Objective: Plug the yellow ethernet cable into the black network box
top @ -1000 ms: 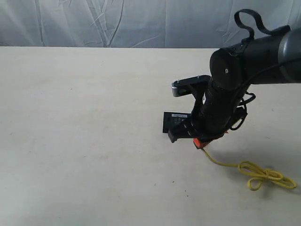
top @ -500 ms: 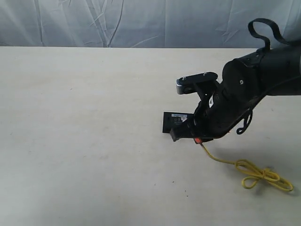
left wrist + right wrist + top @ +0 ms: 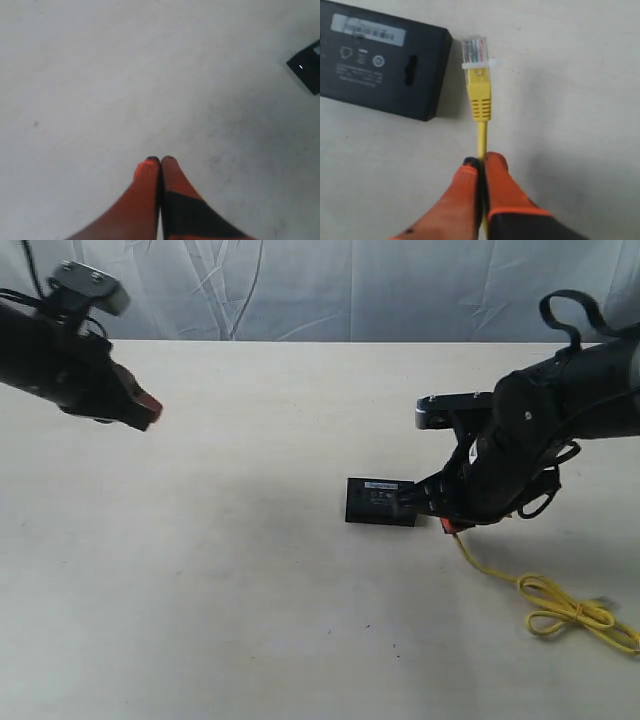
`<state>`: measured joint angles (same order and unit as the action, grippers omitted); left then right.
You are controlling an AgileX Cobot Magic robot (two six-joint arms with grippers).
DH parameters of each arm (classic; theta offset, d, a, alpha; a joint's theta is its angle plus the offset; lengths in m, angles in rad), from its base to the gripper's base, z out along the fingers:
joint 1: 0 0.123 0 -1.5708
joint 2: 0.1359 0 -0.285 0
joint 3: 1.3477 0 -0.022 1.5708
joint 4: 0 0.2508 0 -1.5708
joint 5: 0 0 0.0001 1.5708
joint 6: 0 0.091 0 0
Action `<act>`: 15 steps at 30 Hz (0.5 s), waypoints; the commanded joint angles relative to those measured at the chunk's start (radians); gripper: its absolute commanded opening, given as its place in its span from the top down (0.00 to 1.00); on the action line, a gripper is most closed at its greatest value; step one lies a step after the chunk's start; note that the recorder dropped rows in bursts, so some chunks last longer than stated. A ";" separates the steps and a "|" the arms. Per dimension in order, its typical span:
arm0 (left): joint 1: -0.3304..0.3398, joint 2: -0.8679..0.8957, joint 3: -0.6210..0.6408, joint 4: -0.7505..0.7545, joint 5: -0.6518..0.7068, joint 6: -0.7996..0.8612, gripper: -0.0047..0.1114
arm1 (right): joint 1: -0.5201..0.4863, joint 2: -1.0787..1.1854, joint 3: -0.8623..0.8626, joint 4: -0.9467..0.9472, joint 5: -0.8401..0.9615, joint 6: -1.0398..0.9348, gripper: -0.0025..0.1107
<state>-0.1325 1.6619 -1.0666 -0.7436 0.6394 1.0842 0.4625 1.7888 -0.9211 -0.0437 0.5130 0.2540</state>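
Right jaws pressed together, pinching the yellow ethernet cable (image 3: 480,102) behind its boot. Its clear plug sits just beside the black network box (image 3: 380,65), not inserted. The cable's knotted loop lies on the counter (image 3: 250,590). Left jaws pressed together, empty, well apart from the box.

- No text was legible anywhere.
- Black box (image 3: 420,95) carried a pale label strip (image 3: 368,29) w/ barcode-like print, too blurred to read.
- Under it sat tiny pale symbols (image 3: 379,61) & fine print, also unreadable.
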 commanded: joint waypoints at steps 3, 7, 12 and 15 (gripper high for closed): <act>-0.098 0.170 -0.090 -0.045 0.012 0.052 0.96 | 0.072 0.084 -0.001 -0.007 -0.141 -0.041 0.98; -0.109 0.233 -0.123 -0.060 0.018 0.088 0.96 | 0.116 0.099 -0.001 -0.007 -0.242 -0.072 0.98; -0.109 0.281 -0.138 -0.107 0.047 0.106 0.96 | 0.136 0.099 -0.001 -0.007 -0.269 -0.072 0.98; -0.109 0.303 -0.138 -0.148 0.081 0.164 0.96 | 0.136 0.075 -0.003 -0.007 -0.225 -0.072 0.98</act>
<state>-0.2370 1.9477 -1.1965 -0.8412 0.6856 1.1990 0.5979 1.8895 -0.9211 -0.0437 0.2586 0.1908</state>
